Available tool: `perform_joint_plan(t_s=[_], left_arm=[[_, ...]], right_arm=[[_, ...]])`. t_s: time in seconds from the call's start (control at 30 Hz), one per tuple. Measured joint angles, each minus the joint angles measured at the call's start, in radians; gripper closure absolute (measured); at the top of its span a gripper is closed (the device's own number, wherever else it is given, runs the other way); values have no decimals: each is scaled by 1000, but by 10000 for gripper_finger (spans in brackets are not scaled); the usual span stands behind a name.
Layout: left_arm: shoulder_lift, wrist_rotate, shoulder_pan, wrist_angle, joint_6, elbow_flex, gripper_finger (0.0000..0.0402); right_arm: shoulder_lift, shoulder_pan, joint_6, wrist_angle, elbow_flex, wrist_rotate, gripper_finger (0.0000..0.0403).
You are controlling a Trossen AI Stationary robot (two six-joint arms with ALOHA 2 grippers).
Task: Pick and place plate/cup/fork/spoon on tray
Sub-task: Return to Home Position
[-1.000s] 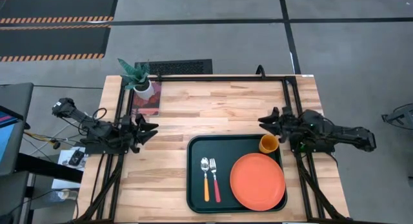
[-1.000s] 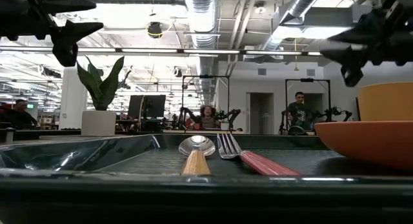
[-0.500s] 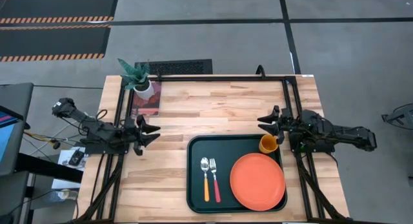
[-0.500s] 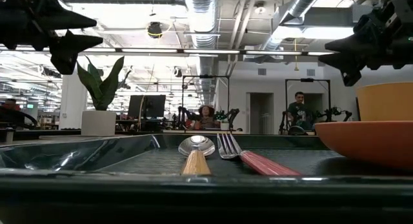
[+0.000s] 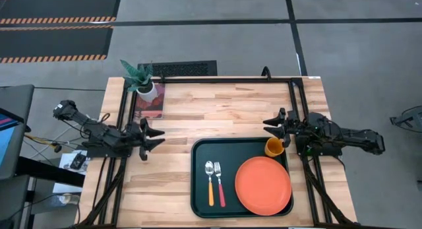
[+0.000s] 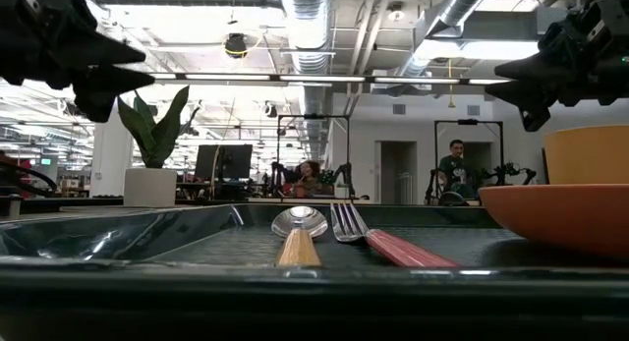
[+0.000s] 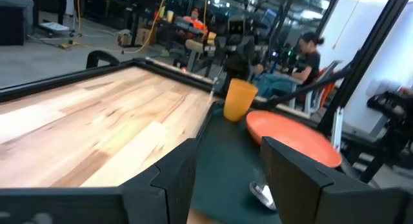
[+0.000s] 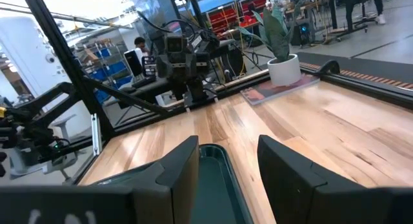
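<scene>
The dark tray [image 5: 198, 176] lies at the table's near middle. On it rest the orange-red plate [image 5: 263, 185], the orange-yellow cup [image 5: 274, 147] at its far right corner, the spoon [image 5: 210, 183] and the red-handled fork [image 5: 219, 184] side by side. The plate [image 7: 293, 137] and cup [image 7: 239, 99] also show in the left wrist view. My left gripper [image 5: 157, 136] is open and empty, left of the tray, above the table. My right gripper [image 5: 268, 124] is open and empty, just beyond the cup, above the table.
A potted plant [image 5: 140, 80] stands on a red book [image 5: 151, 103] at the table's far left. Black frame rails [image 5: 293, 97] run along the table's sides. Bare wood lies between the arms, beyond the tray. People sit in the room behind the table.
My left gripper has moved down a little. My right gripper has stayed just beyond the cup. The things on the tray have stayed in place.
</scene>
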State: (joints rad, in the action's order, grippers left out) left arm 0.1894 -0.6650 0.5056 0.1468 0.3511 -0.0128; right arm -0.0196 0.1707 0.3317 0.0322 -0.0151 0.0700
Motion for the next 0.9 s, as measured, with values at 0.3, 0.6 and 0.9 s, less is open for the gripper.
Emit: perform_joint_plan(t_s=[0.3,0.6,0.9], left_arm=[[0,3,0,-73,-3,0,237],[0,3,0,-74,-3,0,237],[0,3,0,-74,-3,0,237]], right_arm=[[0,0,0,-1,0,0,223],[0,0,0,-1,0,0,218],[0,0,0,-2,0,0,223]])
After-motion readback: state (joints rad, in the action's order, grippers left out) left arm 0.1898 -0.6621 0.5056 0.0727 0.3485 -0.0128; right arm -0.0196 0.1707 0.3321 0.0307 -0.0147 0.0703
